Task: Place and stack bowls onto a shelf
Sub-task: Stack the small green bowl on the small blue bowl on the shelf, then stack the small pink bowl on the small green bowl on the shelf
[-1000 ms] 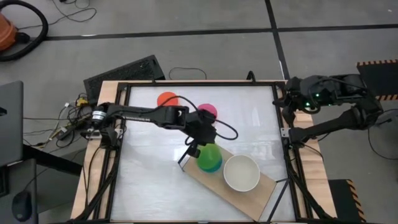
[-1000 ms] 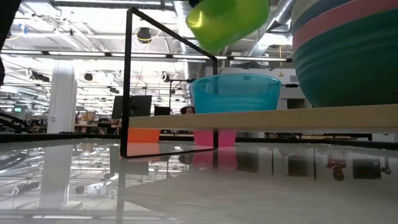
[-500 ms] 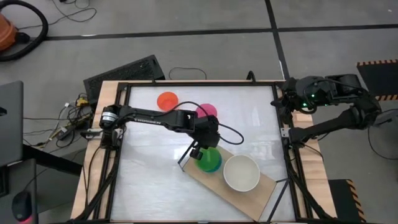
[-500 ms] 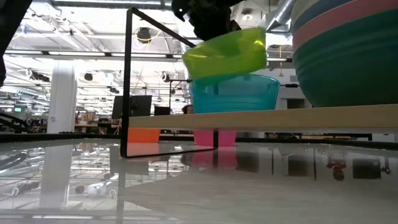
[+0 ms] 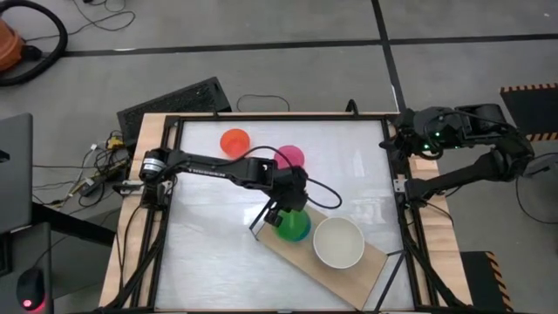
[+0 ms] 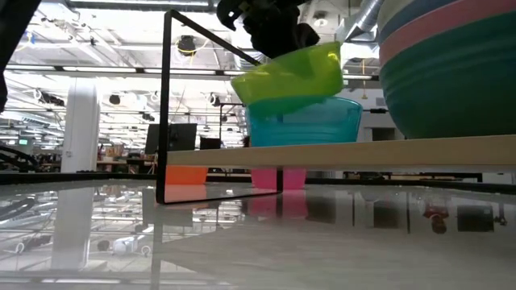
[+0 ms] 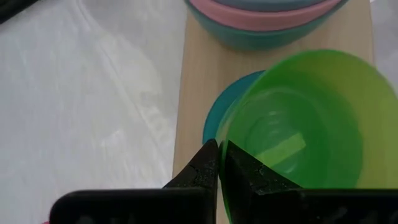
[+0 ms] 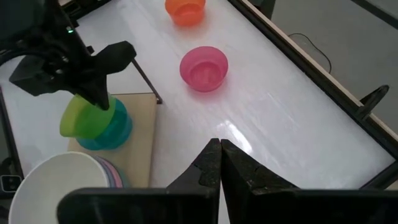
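Note:
My left gripper (image 5: 284, 209) is shut on a lime bowl (image 6: 290, 76) just above the shelf (image 6: 339, 153), a light-wood board with a thin black frame. The lime bowl tilts, and its base dips into a cyan bowl (image 6: 302, 125) that stands on the shelf's left end. The left wrist view shows the lime bowl (image 7: 305, 124) covering most of the cyan bowl (image 7: 212, 121). A stack topped by a white bowl (image 5: 338, 242) stands beside them on the shelf (image 5: 292, 257). My right gripper (image 8: 219, 148) waits shut at the table's far right corner. My left gripper pinches the lime bowl's rim (image 7: 222, 140) on the side towards the table's left, one finger inside the bowl and one outside. The fingers come from above, pointing down. The bowl hangs tilted below them, its base inside the cyan bowl's mouth.
An orange-red bowl (image 5: 234, 139) and a pink bowl (image 5: 290, 157) stand on the white tabletop near the far edge. The shelf's black upright frame (image 6: 165, 105) rises at its left end. Black rails border the table; bare tabletop lies left of the shelf.
My left gripper has come down and a little toward the table's near edge, carrying the lime bowl from well above the cyan bowl into its mouth. The lime bowl has come a little closer to level. The gripper has stayed shut on it.

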You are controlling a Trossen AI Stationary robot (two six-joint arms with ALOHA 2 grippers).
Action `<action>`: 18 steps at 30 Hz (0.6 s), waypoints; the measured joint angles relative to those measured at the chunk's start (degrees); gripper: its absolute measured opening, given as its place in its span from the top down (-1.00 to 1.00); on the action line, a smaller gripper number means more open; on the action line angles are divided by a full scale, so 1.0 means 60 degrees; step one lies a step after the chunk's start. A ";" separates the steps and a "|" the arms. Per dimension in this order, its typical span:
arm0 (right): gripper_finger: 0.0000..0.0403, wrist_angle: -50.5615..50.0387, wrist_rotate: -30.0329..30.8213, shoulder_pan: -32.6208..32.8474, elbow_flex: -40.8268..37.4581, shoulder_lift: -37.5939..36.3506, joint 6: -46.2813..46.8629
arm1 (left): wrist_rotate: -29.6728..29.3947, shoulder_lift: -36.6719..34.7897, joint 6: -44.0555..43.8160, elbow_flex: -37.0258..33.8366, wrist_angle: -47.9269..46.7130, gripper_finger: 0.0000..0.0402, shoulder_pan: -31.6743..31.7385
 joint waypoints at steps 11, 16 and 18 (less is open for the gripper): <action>0.86 -0.0011 -0.0028 0.0000 0.0000 -0.0004 0.0037 | -0.0256 0.0000 0.0275 0.0000 0.0224 0.60 -0.0117; 0.84 -0.0015 -0.0037 0.0000 0.0000 -0.0004 0.0037 | -0.0561 -0.0029 -0.0396 0.0351 0.0374 0.45 -0.0113; 0.84 -0.0015 -0.0037 0.0000 0.0000 -0.0004 0.0037 | -0.0900 -0.0051 -0.0599 0.0984 0.0228 0.42 -0.0099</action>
